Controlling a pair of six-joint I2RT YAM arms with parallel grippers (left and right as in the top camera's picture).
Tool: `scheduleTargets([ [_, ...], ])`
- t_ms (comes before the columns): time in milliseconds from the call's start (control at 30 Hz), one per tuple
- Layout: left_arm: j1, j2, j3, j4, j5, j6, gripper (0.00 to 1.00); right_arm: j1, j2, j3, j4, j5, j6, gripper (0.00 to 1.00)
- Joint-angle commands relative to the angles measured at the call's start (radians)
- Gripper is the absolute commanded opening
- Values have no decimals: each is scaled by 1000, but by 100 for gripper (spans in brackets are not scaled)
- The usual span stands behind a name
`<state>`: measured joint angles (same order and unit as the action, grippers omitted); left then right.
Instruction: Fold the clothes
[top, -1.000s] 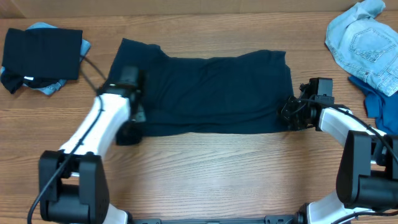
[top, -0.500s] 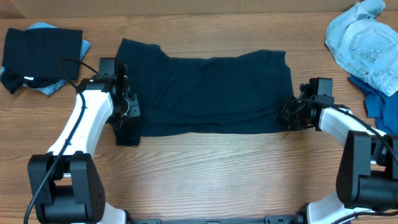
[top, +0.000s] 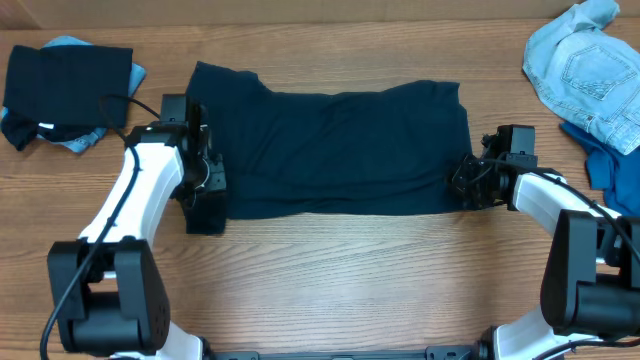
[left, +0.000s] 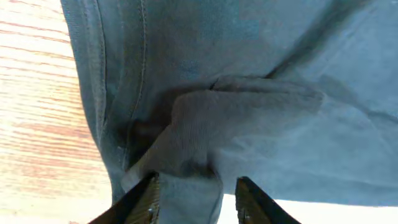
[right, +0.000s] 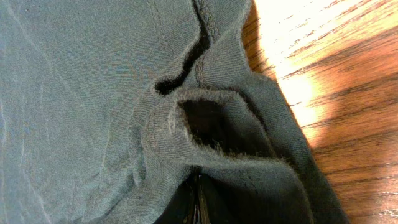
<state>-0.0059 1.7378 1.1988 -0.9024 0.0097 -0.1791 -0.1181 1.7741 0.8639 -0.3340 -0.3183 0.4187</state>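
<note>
Left gripper barely shifted, seemingly pinching navy shirt.

My left gripper covers the navy shirt's left edge from overhead, my right gripper's fingertips vanish under a bunched fold, and the pale denim piece runs off the frame's right edge.
</note>
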Motion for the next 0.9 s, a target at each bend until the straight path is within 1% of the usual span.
scheduleTargets([
  [0,1,24,14,25,-21,10,42,8,70,-33,-19,32,5,4],
  [200,1,39,14,34,-36,12,42,8,70,-33,-19,32,5,4],
  [300,1,73,14,34,-36,12,31,8,70,-33,-18,32,5,4],
  [433,-1,121,14,37,-35,11,21,8,70,-33,-18,32,5,4],
  [467,-1,127,14,37,-35,11,17,8,70,-33,-18,32,5,4],
  [533,-1,126,16,39,-35,10,5,8,70,-33,-18,29,5,4],
  [667,0,116,51,23,-49,10,4,8,70,-33,-18,29,5,4],
  [800,4,111,151,-38,-133,9,4,8,70,-33,-19,29,5,4],
  [867,13,111,203,-55,-152,22,4,8,70,-33,-19,29,5,4],
])
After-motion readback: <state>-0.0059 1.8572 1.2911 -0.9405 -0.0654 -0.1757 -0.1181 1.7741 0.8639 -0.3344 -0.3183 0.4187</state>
